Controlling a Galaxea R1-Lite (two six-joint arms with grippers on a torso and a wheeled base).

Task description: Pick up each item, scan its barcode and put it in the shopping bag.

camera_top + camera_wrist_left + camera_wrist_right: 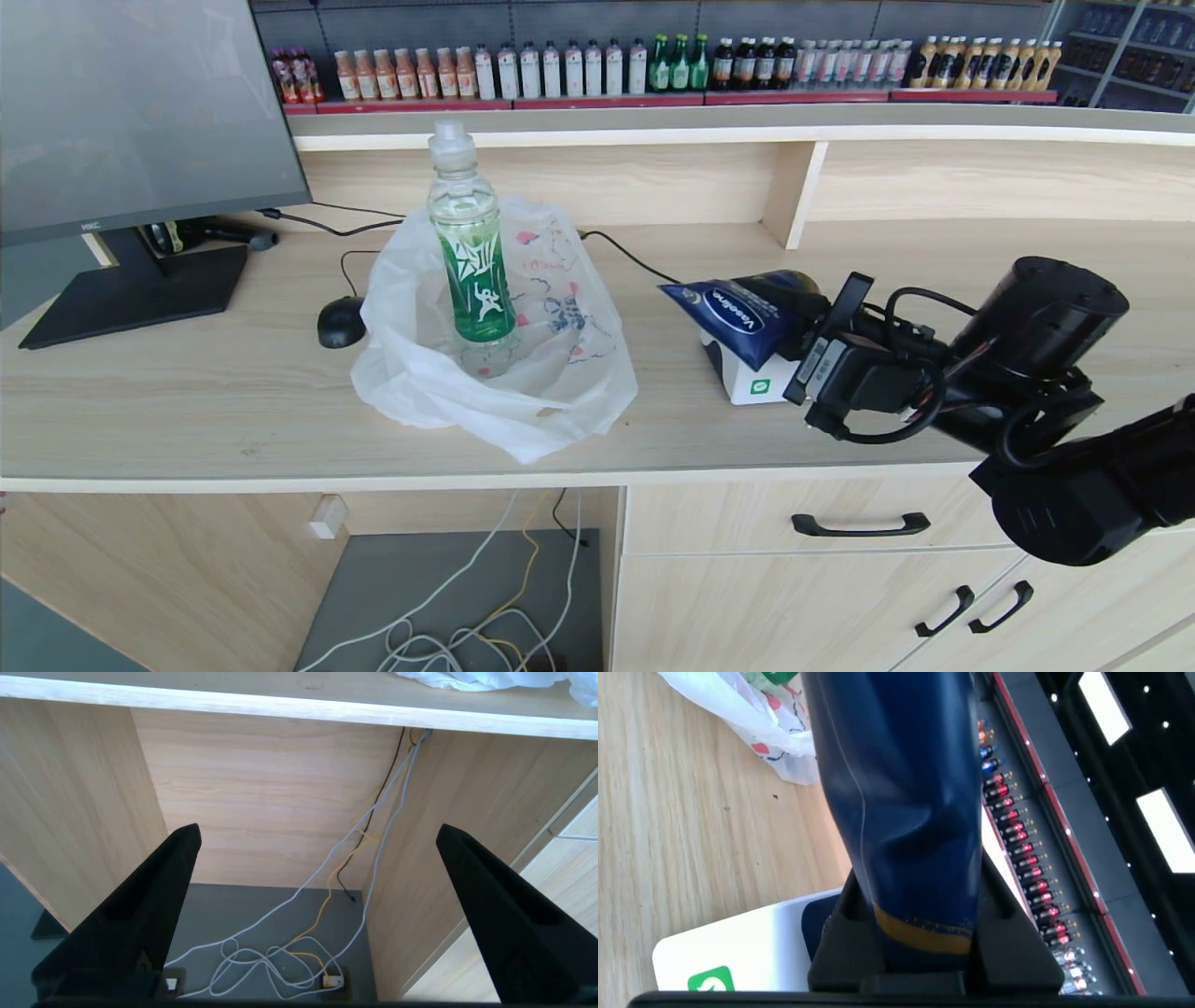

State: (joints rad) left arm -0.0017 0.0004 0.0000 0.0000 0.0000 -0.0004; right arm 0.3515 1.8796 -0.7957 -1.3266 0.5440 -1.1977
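Right of centre, your right gripper [810, 315] pinches the blue tube [738, 319] above the white scanner [749, 381]; your left gripper [318, 845] hangs with jaws spread in front of the counter [280, 706]

A dark blue tube [901, 793] in the right end effector [920, 929], over a white box [719, 952] (seemingly a scanner), shopping bag [738, 705] beyond.
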